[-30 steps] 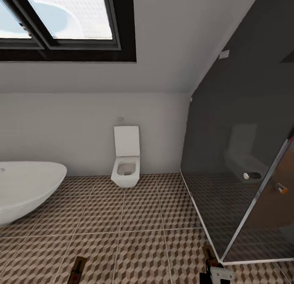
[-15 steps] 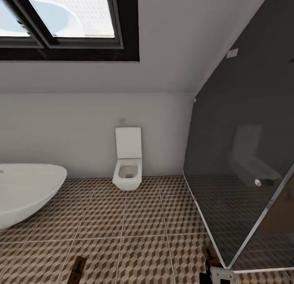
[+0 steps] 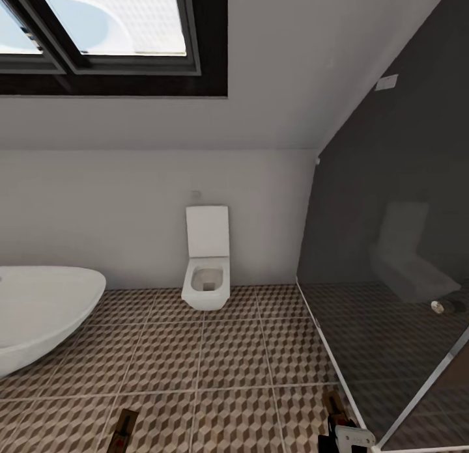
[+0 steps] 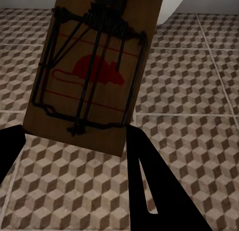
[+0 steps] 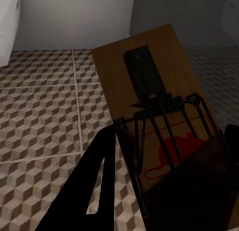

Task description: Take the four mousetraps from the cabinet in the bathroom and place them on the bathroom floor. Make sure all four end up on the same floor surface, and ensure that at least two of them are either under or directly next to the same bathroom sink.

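Observation:
A tan wooden mousetrap [image 4: 92,76] with black wire and a red mouse print sticks out from my left gripper [image 4: 74,136], which is shut on it above the cube-patterned bathroom floor [image 4: 189,86]. My right gripper [image 5: 172,141] is shut on a second mousetrap [image 5: 154,116]. In the head view the two traps stand at the picture's lower edge, the left mousetrap [image 3: 124,430] and the right mousetrap [image 3: 335,406], with the right gripper [image 3: 348,438] below its trap. The cabinet and the bathroom sink are out of view.
A white oval bathtub [image 3: 39,310] stands at the left. A white toilet [image 3: 207,271] hangs on the far wall. A dark glass shower enclosure [image 3: 391,277] walls off the right side. Patterned floor [image 3: 215,355] lies open between them, under a skylight [image 3: 98,23].
The head view has drawn a little nearer to the toilet, so the camera has moved. Both traps keep their places at the lower edge.

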Tool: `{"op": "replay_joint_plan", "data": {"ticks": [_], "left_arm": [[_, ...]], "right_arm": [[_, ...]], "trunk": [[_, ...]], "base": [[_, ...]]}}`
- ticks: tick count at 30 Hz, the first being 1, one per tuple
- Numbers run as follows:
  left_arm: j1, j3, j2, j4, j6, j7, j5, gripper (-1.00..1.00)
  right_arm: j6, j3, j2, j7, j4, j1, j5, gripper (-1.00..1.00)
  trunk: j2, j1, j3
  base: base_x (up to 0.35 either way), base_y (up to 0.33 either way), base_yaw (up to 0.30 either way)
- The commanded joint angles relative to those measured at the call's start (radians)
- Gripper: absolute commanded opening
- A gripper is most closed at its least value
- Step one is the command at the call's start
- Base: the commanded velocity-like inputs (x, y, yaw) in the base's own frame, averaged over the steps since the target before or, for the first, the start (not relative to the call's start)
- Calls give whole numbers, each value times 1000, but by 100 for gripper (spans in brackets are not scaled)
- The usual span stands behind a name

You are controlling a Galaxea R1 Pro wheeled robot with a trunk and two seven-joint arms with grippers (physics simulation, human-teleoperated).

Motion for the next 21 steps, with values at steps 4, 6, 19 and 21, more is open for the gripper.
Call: {"op": "replay_joint_plan", "data": {"ticks": [4,6,19,21], "left_arm": [[-2,-5,-1,3,-4,-7,8,-100],[-2,-5,-1,3,-3,-7,8,-100],[-2,-5,-1,3,-3,-7,8,-100],[-2,-5,-1,3,-3,-7,8,-100]], "right_arm": [[-2,9,-1,-9,0,-1,-5,-100],[-2,9,-1,-9,0,-1,-5,-100],[-2,9,-1,-8,0,-1,-5,-100],[-2,9,-1,-8,0,-1,-5,-100]], "trunk": [[-2,1,-2],[-2,1,-2],[-2,1,-2],[-2,1,-2]], "base": [[9,4,0],[2,1,0],[0,0,0],[9,0,0]]}}
